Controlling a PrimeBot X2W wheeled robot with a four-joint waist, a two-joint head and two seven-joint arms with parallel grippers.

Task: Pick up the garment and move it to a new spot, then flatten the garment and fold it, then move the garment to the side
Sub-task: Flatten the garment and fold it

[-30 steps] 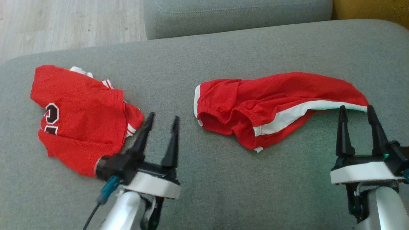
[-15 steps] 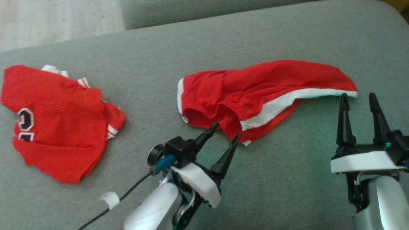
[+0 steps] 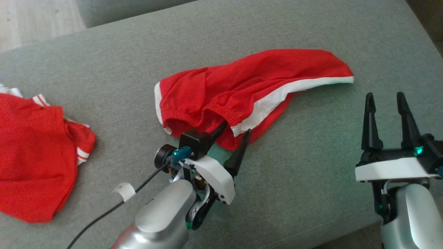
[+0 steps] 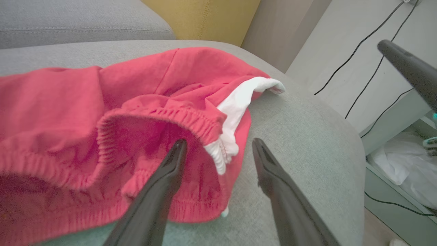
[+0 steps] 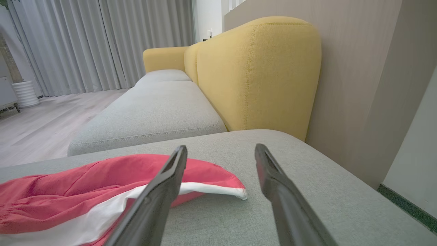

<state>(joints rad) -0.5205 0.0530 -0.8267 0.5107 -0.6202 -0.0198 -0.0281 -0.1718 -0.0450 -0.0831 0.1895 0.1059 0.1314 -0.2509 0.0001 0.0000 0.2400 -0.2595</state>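
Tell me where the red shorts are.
In the head view the red shorts lie mid-cushion on the grey sofa, right of the red jersey, with the left gripper at their waistband.

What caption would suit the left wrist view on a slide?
Open left gripper at the elastic waistband of red shorts lying on a grey cushion.

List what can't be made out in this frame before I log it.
- Red jersey: head view, cut off by the left edge.
- Red shorts: head view, lower layers hidden under their own folds; right wrist view, cut off at the left edge.
- Left pincer: left wrist view, whether its finger touches the shorts; its own tip covers the spot.
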